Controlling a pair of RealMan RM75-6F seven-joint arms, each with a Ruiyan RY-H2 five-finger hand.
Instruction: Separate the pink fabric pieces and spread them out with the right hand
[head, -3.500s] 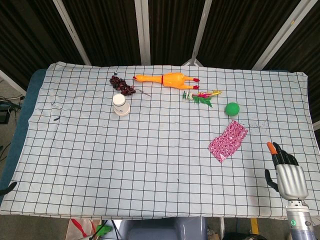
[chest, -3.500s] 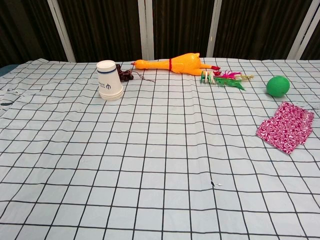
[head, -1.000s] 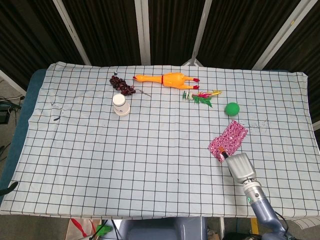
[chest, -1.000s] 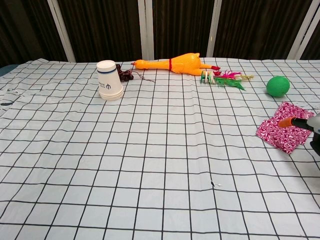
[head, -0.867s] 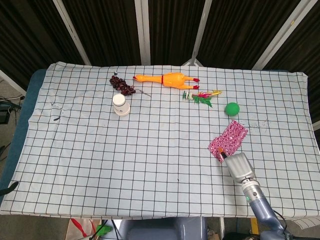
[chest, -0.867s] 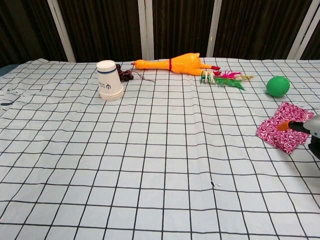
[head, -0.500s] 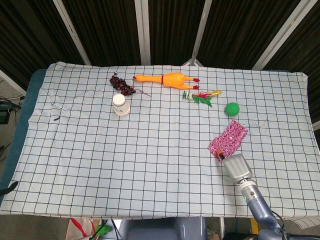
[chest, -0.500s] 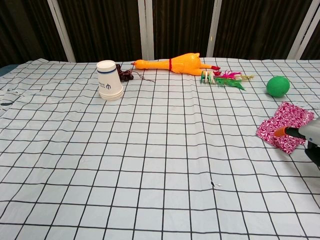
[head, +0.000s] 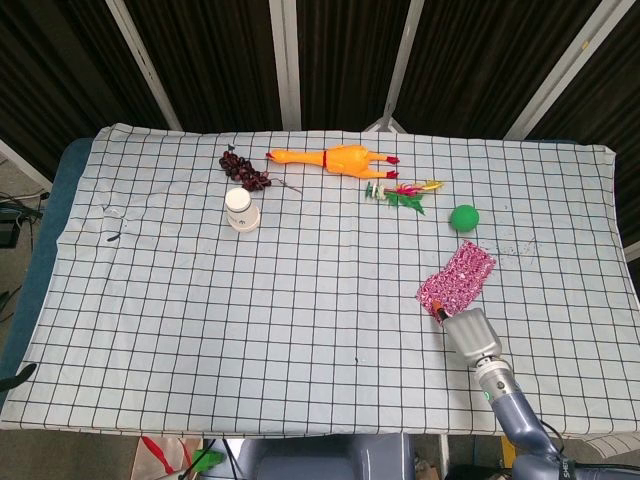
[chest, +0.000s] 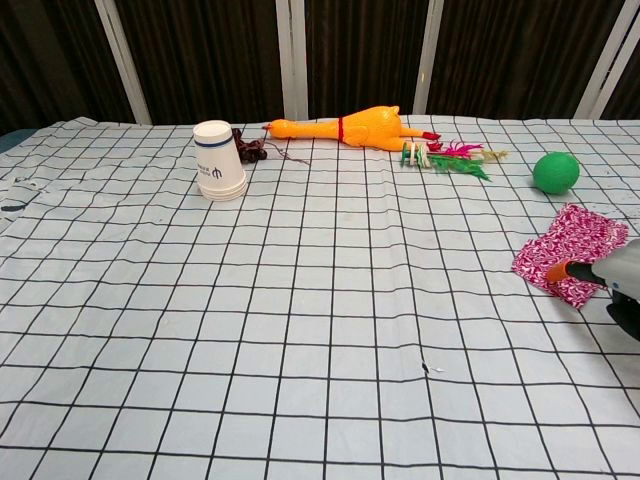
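The pink patterned fabric (head: 457, 280) lies flat as one folded stack on the checked cloth at the right; in the chest view the fabric (chest: 567, 243) sits at the right edge. My right hand (head: 470, 338) is just in front of it, back upward. Its orange fingertip (head: 437, 313) touches the fabric's near corner. In the chest view the right hand (chest: 612, 276) enters from the right edge with the orange fingertip (chest: 563, 268) on the fabric's near edge and another finger lower, apart from it. Nothing is gripped. My left hand shows only as a black fingertip at the head view's left edge.
A green ball (head: 463, 217) lies just behind the fabric. Further back are a feather toy (head: 402, 192), an orange rubber chicken (head: 335, 158), a dark grape bunch (head: 245, 170) and an upside-down paper cup (head: 240, 209). The table's right edge is close to the fabric.
My right hand came in from the table's right edge to the fabric, then slid slightly back toward the near corner. The fabric has not shifted.
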